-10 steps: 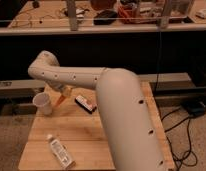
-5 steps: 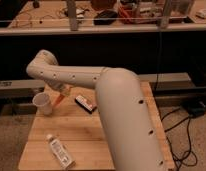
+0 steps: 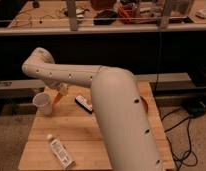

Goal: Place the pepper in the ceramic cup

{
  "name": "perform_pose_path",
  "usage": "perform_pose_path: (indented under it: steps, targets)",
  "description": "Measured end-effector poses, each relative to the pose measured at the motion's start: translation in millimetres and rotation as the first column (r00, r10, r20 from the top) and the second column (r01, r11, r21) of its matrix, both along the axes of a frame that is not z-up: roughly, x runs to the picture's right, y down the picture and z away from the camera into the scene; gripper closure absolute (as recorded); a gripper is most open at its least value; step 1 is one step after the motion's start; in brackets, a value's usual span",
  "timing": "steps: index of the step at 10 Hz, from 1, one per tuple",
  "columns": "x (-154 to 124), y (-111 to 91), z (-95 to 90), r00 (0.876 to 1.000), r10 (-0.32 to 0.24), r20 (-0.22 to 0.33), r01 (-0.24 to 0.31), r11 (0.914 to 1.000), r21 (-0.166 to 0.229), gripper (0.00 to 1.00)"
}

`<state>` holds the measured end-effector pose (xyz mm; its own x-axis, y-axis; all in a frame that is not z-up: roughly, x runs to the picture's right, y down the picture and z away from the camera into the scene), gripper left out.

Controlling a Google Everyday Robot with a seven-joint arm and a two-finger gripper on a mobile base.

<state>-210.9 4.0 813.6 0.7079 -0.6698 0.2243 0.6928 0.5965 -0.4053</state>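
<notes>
We judge the task to be in its middle stretch: the pepper (image 3: 57, 99) is off the worktop (image 3: 81, 135) and carried, but it is not yet in the ceramic cup (image 3: 44, 104). The gripper (image 3: 60, 93) sits at the end of the arm (image 3: 71, 76), over the left part of the worktop towards the far edge. It appears to pinch the pepper by its upper end, so that the slim orange piece hangs with its tip pointing down and slightly left.

The cup stands upright near the left edge, its open rim just beside the pepper's tip. We cannot tell whether the two touch. What is left, as we read it, is a short shift to the left to bring the tip over the rim, then the release.

A clear bottle (image 3: 60, 151) lies near the front-left corner, and a small white-and-black object (image 3: 85, 104) rests near the middle, towards the far edge.

Against the picture half a second earlier we find almost no difference: the arm, pepper and cup are in nearly the same places.
</notes>
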Motion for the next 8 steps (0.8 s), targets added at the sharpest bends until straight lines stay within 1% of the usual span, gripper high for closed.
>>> perform_pose_path:
  steps: [8]
  targets:
    - [-6.4, -22.3, -13.0, 1.0, -0.026, 0.002, 0.026, 0.9993, 0.028, 1.0]
